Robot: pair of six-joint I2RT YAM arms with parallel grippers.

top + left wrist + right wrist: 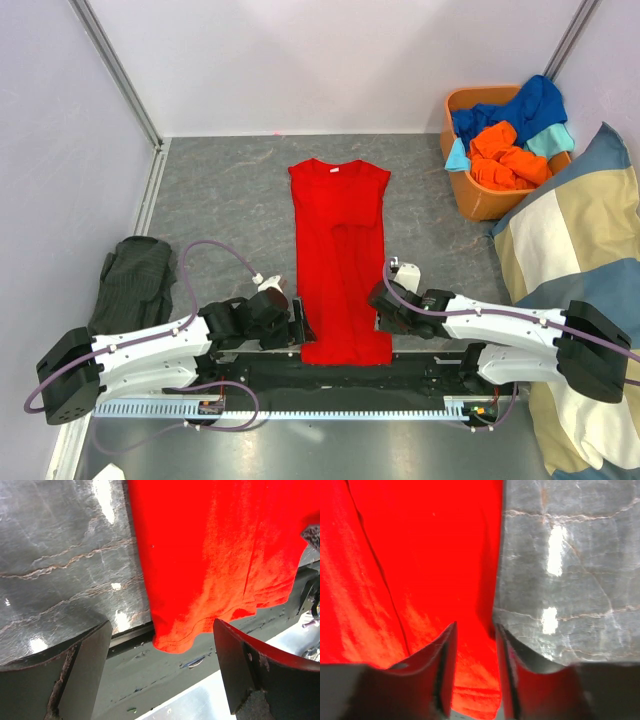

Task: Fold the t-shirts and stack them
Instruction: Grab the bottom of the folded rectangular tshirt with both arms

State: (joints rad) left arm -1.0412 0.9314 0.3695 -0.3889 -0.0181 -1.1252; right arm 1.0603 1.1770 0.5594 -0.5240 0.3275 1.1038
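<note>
The red t-shirt [340, 260] lies side-folded mid-table, hem nearest; the left gripper [162, 624] gapes empty beside its hem corner, the right gripper [475, 626] is narrowly parted, seemingly holding nothing, so next both should pinch the hem corners and fold them toward the far collar.

I see a solid red t-shirt [338, 260] on my desk [220, 190], which is dark grey with pale marble veins. The basket [480, 207] is orange and holds a royal blue t-shirt [535, 102], an orange t-shirt [505, 160] and a light teal t-shirt [553, 138]. The cushion [570, 250] is checked blue and beige. The cloth [135, 280] on the left is dark olive-grey.
</note>
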